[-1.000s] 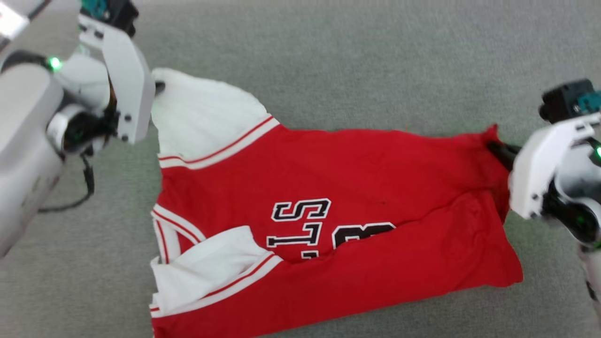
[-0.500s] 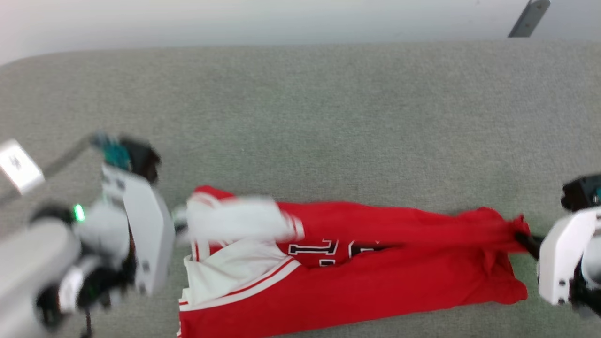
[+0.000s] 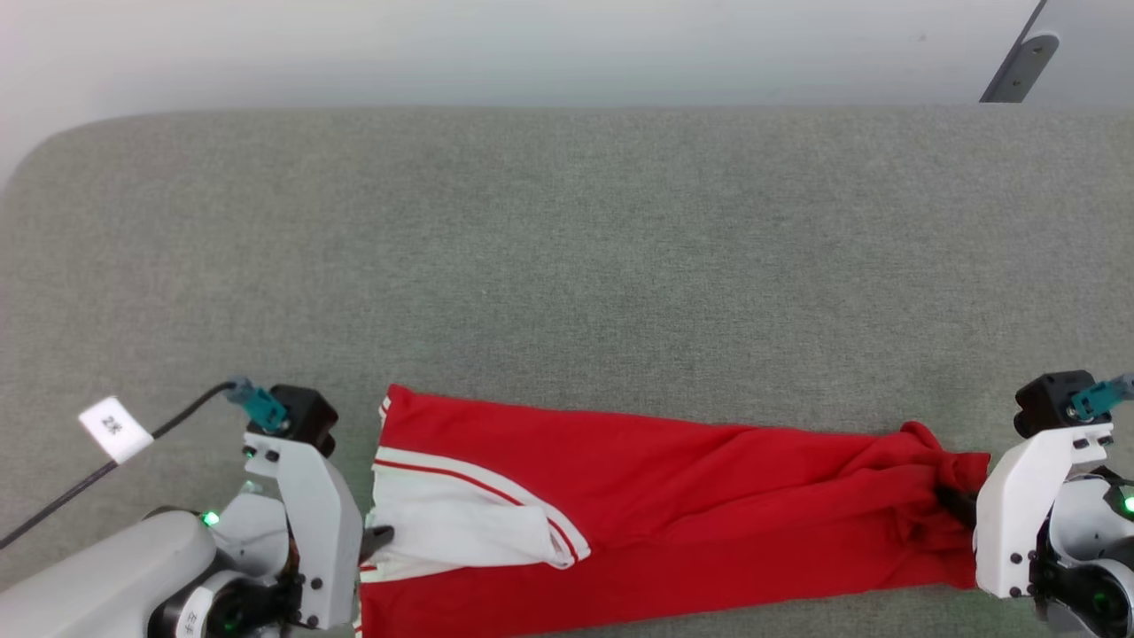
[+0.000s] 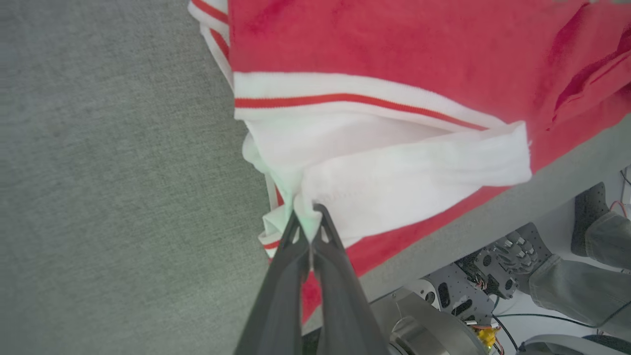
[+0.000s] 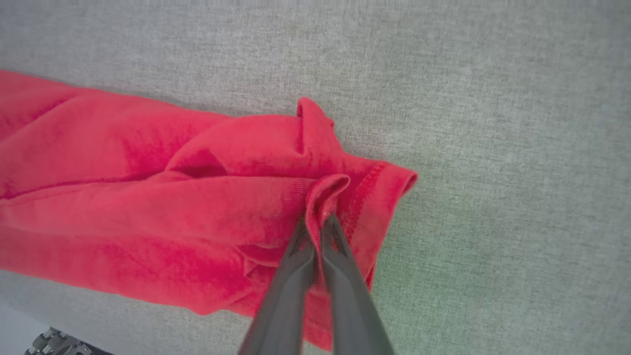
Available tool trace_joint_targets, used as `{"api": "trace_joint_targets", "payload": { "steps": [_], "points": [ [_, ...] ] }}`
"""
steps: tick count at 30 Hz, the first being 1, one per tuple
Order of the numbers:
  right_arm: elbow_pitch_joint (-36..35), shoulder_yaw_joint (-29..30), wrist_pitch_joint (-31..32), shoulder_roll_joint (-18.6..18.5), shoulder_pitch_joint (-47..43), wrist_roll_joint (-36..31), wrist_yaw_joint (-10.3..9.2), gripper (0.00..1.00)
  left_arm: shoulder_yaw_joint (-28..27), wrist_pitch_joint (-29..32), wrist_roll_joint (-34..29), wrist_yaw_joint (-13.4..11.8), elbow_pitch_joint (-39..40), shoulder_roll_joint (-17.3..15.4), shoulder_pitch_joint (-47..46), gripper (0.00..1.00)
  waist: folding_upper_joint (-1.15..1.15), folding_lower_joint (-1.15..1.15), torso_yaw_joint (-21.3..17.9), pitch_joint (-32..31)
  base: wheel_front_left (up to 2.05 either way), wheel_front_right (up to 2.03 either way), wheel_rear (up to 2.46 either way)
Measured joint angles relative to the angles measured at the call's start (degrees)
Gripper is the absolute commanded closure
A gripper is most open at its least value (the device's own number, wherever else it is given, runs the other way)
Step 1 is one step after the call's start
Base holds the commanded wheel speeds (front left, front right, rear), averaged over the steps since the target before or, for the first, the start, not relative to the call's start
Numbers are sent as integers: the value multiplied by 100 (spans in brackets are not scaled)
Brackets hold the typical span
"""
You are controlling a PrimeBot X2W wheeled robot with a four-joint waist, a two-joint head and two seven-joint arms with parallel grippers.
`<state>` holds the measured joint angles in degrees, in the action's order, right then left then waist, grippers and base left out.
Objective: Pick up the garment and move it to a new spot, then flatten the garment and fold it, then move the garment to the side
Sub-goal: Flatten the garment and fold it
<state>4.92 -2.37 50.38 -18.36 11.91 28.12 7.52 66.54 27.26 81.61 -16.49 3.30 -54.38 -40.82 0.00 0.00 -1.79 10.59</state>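
Note:
The garment (image 3: 673,496), red with white striped-trim sleeves, lies as a long folded band along the near edge of the grey table (image 3: 567,248). Its lettering is hidden. My left gripper (image 3: 376,536) is at the band's left end, shut on a bunched white sleeve. The left wrist view shows the left gripper (image 4: 309,222) pinching that white cloth of the garment (image 4: 374,49). My right gripper (image 3: 952,501) holds the right end. In the right wrist view the right gripper (image 5: 318,222) is shut on a red hem fold of the garment (image 5: 148,197).
A wide stretch of grey table lies beyond the garment. The table's near edge (image 4: 493,207) runs just beside the cloth, with the robot base (image 4: 429,325) and a person's shoe and trouser leg (image 4: 586,222) below. A tagged cable (image 3: 113,428) trails from my left arm.
Both grippers pulled the garment's far edge toward me, over the rest of it, folding it into a narrow band and covering the lettering. The head camera also tilted up.

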Motion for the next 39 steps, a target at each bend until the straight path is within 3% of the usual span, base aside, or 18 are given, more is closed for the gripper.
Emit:
{"api": "trace_joint_targets", "payload": {
  "steps": [1, 2, 3, 11, 22, 25, 28, 32, 39],
  "points": [
    [29, -2, 12, 1, 36, 2, 0, 0, 3, -45, -5, 68, -83, 29, 1, 47, 0, 0, 7, -10, 0, 0, 0],
    [32, -1, 54, 3, 52, 13, 0, 0, -3, -113, -27, 123, -159, 35, 5, 13, 0, 0, 12, -21, 0, 0, 0],
    [26, 8, 86, 1, 63, 24, 0, 0, -33, -188, -35, 171, -198, 40, 6, 0, 0, 0, 18, -33, 0, 0, 0],
    [-245, 323, 344, -79, 79, 254, 0, 0, -382, -1162, -59, 325, -15, -114, 252, 0, 0, 0, 94, -140, 0, 0, 0],
    [-289, 1100, 940, 74, -130, 204, 1, 0, -910, -3661, -431, 299, 199, -358, 1200, 0, 0, 0, 324, -180, 0, 0, 0],
    [-178, 1215, 1060, 124, -202, 188, 0, 0, -1121, -4097, -509, 238, 101, -359, 1480, 0, 0, 0, 404, -179, 0, 0, 0],
    [-41, 1345, 1102, 177, -218, 147, 0, 0, -1512, -4214, -698, 185, -67, -236, 1760, 0, 0, 0, 501, -180, 0, 0, 0],
    [205, 1484, 1118, 237, -236, 49, 1, 0, -2626, -4241, -1523, 143, -242, 211, 2184, 0, 0, 0, 647, -189, 0, 0, 0],
    [761, 1541, 1009, 267, -139, -2, 0, 0, -4437, -4235, -2886, 538, -290, 1255, 3366, 0, 0, 0, 864, -235, 0, 0, 0]
  ]
}}
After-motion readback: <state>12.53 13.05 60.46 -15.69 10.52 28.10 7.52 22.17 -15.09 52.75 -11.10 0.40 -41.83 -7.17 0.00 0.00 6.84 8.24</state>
